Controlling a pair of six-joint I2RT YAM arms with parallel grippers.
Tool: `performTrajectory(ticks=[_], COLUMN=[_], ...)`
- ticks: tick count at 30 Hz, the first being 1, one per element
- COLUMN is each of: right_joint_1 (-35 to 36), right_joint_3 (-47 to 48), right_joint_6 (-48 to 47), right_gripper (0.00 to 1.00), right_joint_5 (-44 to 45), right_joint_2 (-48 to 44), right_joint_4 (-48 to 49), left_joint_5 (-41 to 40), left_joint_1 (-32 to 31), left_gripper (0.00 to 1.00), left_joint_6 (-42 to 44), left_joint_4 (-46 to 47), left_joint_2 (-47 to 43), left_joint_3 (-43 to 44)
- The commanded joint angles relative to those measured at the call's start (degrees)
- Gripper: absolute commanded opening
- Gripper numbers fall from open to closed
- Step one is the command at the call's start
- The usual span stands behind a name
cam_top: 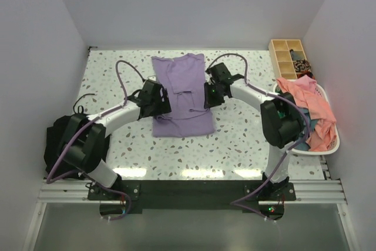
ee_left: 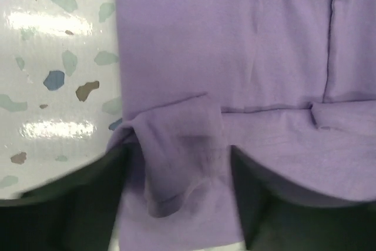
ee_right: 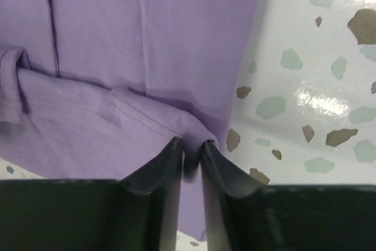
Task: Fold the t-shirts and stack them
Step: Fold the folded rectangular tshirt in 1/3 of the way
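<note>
Lavender t-shirt (cam_top: 182, 95), soft, light and limp, lies flat mid-table (cam_top: 117, 139), my right gripper (ee_right: 191, 148) pinched nearly shut on its side edge, my left gripper (ee_left: 179, 163) wide apart astride a sleeve fold, so I'd hold doubled edges.

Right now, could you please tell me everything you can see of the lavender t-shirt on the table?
The lavender t-shirt looks like soft, plain knit cloth with stitched hems. It lies flat and lengthwise on the middle of the speckled table, with its sides folded inward into a narrow strip. The right gripper pinches its right edge. The left gripper straddles a bunched fold at its left edge, fingers apart.
</note>
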Motion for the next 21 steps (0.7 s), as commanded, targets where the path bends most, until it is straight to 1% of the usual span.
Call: performTrajectory(ticks=[1,2,4,5,7,9,10,11,12,14,17,19,21], right_joint_1=[-0.7,-0.88,-0.88,-0.88,-0.88,-0.79,-0.7,-0.7,-0.7,-0.35,1.31,2.89,3.86], right_joint_3=[4.27,4.89,5.68,5.94,6.12,5.34,4.46,4.02,3.32,0.68,-3.19,-5.64,-7.05], right_joint_6=[-2.03,-2.47,-3.96,-4.23,-4.49,-4.06,-3.18,-2.65,-2.13,-0.37,1.22,2.53,3.24], right_gripper=[0.35,0.52,0.55,0.59,0.59,0.6,0.6,0.6,0.6,0.59,0.59,0.59,0.59], right_joint_5=[5.06,8.22,10.52,11.32,10.36,8.7,5.9,4.22,-0.06,-3.6,-6.77,-7.48,-7.66], right_joint_2=[-2.25,-2.96,-4.89,-6.73,-8.41,-10.08,-10.35,-10.7,-10.7,-11.14,-12.19,-12.9,-13.07], right_joint_4=[2.16,2.34,2.07,2.07,1.55,1.19,1.19,0.76,0.76,1.37,3.04,4.18,5.67], left_joint_5=[-0.62,-2.54,-4.57,-5.63,-5.55,-3.1,-1.43,2.5,4.8,11.46,17.45,19.23,20.64], left_joint_1=[0.92,0.84,0.92,0.92,0.92,0.84,0.92,0.92,0.84,0.84,0.84,0.84,0.84], left_gripper=[1.0,1.0,1.0,1.0,1.0,1.0,1.0,1.0,1.0,1.0,1.0,1.0,1.0], left_joint_6=[4.75,5.28,6.94,7.56,8.7,8.54,8.27,7.92,7.66,6.61,4.76,3.97,3.79], left_joint_4=[5.44,5.96,6.23,6.41,6.41,4.83,3.35,2.63,2.45,2.19,2.45,3.24,3.33], left_joint_2=[0.87,0.52,-1.5,-2.47,-5.37,-7.3,-7.74,-8.1,-9.06,-10.03,-12.31,-13.9,-14.25], left_joint_3=[2.78,3.65,4.8,5.41,5.5,5.5,5.24,5.07,4.37,1.73,-2.92,-6.6,-8.29])
